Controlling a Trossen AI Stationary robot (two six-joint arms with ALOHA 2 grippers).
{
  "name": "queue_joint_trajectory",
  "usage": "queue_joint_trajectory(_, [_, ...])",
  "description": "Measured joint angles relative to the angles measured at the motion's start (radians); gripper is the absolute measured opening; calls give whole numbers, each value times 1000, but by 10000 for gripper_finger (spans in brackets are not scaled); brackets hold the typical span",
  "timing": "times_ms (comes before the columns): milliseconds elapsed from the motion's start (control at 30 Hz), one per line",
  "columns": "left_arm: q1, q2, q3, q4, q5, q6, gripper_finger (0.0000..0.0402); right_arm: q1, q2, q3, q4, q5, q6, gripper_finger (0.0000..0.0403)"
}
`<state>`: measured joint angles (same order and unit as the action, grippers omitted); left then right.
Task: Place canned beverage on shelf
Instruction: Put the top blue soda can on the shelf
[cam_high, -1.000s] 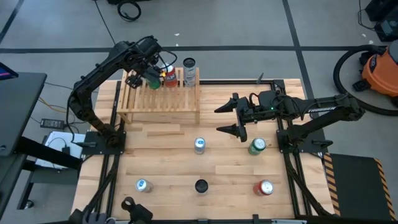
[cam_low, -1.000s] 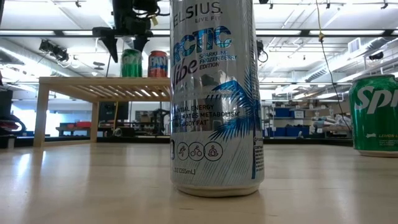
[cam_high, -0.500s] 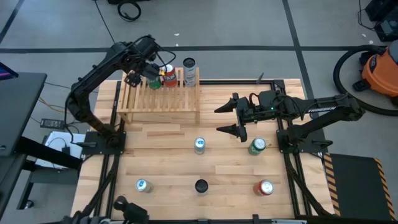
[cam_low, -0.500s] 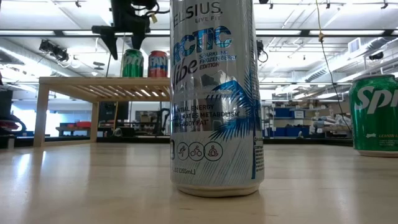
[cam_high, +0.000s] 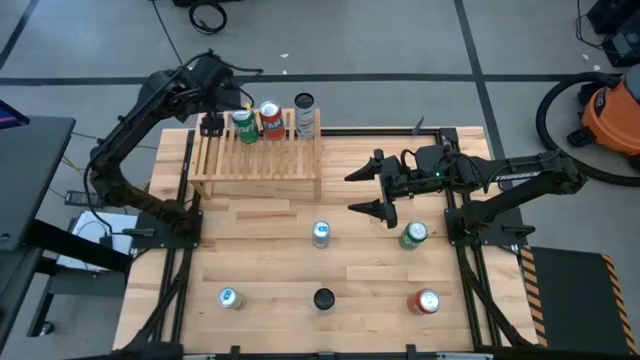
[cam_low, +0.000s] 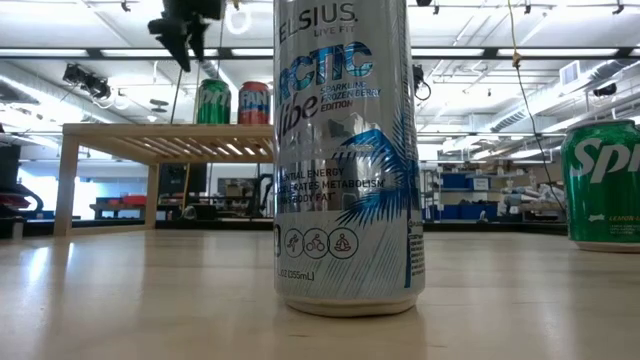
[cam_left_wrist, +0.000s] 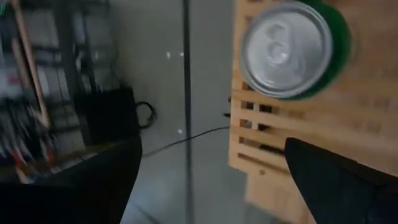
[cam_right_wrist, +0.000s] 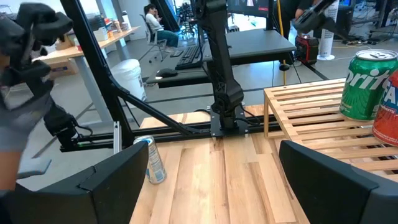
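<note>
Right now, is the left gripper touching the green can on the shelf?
Apart. High view: left gripper, open, sits clear of the green can on the shelf; low view shows it raised above.

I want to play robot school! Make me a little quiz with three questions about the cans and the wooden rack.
1. How many cans stand on the shelf?
2. True or false: the left gripper is holding the green can.
3. Which can lies nearest the right gripper: A) the silver-blue can, B) the red can, C) the black can?

Key
1. Three: green, red-orange, silver.
2. False; it is open, beside the can.
3. A.
</note>
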<state>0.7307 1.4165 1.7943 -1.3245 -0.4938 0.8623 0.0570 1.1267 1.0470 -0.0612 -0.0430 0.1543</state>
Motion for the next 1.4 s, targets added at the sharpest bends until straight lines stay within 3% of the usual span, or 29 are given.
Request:
queue_joint_trajectory(133, [0, -45, 0, 29, 0, -157, 396, 0, 0, 0, 0, 0, 0, 372])
queue_joint_trajectory(600, [-6, -123, 0, 113, 42, -495, 396, 0, 0, 0, 0, -2, 0, 372])
queue_joint_trajectory(700, [-6, -123, 0, 70, 113, -544, 396, 0, 0, 0, 8, -2, 0, 372])
queue_joint_trajectory(967, [-7, -124, 0, -59, 451, -574, 396, -2, 0, 0, 66, -1, 29, 372])
queue_joint_trajectory(1167, [-27, -150, 0, -60, 520, -620, 396, -3, 0, 0, 189, 29, 35, 372])
queue_joint_trajectory(1400, [-102, -219, 0, -21, 607, -674, 396, -3, 0, 0, 275, 50, 162, 372])
